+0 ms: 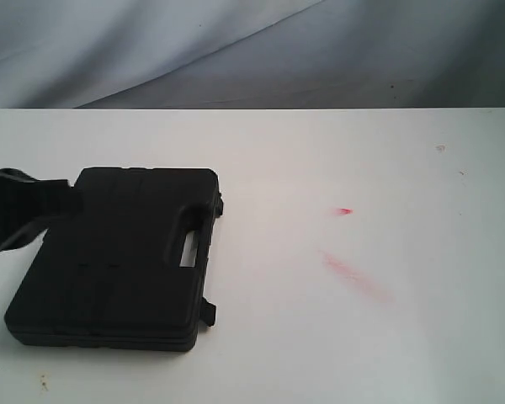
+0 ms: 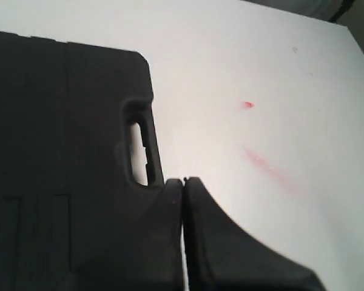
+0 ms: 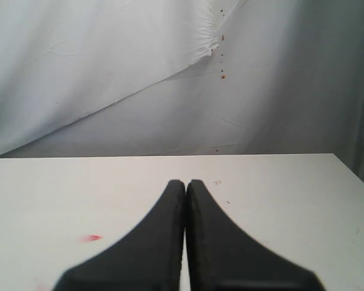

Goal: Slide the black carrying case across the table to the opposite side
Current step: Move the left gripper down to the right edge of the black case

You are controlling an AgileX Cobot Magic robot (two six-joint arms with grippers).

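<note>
The black carrying case [image 1: 122, 261] lies flat on the left part of the white table [image 1: 362, 168], its handle slot [image 1: 188, 248] facing the table's middle. My left gripper [image 1: 70, 198] reaches in from the left edge and sits at the case's far left corner, shut with nothing between its fingers. In the left wrist view the closed tips [image 2: 183, 182] overlap the case [image 2: 60, 151] near its handle slot [image 2: 138, 151]. My right gripper [image 3: 185, 183] is shut and empty, held above bare table [image 3: 291, 194]; it does not show in the exterior view.
Red smudges [image 1: 353, 276] and a small red mark [image 1: 344, 210] lie on the tabletop right of the case. A pale draped cloth [image 1: 236, 50] hangs behind the table's far edge. A small red mark [image 3: 92, 238] also shows in the right wrist view.
</note>
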